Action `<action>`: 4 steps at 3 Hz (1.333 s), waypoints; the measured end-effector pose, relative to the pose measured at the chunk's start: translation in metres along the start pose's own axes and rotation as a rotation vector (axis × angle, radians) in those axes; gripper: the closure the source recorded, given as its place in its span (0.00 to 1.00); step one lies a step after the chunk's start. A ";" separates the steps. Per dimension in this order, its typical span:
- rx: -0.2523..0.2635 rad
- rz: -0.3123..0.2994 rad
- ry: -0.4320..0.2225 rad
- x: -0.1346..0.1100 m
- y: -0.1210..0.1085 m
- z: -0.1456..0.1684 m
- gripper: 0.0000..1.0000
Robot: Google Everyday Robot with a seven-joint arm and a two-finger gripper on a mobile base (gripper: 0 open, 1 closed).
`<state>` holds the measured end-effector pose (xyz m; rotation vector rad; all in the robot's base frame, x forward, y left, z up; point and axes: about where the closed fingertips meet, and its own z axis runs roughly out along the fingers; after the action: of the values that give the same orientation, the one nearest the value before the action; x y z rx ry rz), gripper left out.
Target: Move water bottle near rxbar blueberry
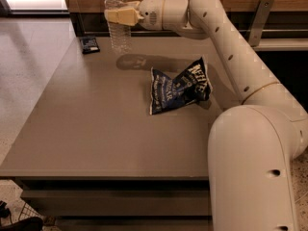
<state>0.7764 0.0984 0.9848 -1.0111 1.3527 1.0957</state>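
Observation:
The water bottle (117, 31) is clear plastic with a white cap and stands upright at the far left of the table, held just above or at its surface. My gripper (119, 16) is shut on the bottle's upper body, its pale yellow fingers (126, 16) wrapped around it. The rxbar blueberry (89, 44) is a small flat dark wrapper lying near the far left corner, a short way left of the bottle.
A big dark blue chip bag (178, 86) lies crumpled in the middle right of the grey table (96, 129). My arm (226, 47) reaches across the table's right side. A wooden wall and a metal bracket (260, 13) run behind the table.

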 end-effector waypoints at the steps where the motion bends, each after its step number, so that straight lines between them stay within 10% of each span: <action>1: 0.122 -0.004 0.022 0.014 -0.024 0.029 1.00; 4: 0.391 -0.069 -0.015 0.034 -0.092 0.043 1.00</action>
<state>0.8727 0.1209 0.9447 -0.7531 1.4388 0.7458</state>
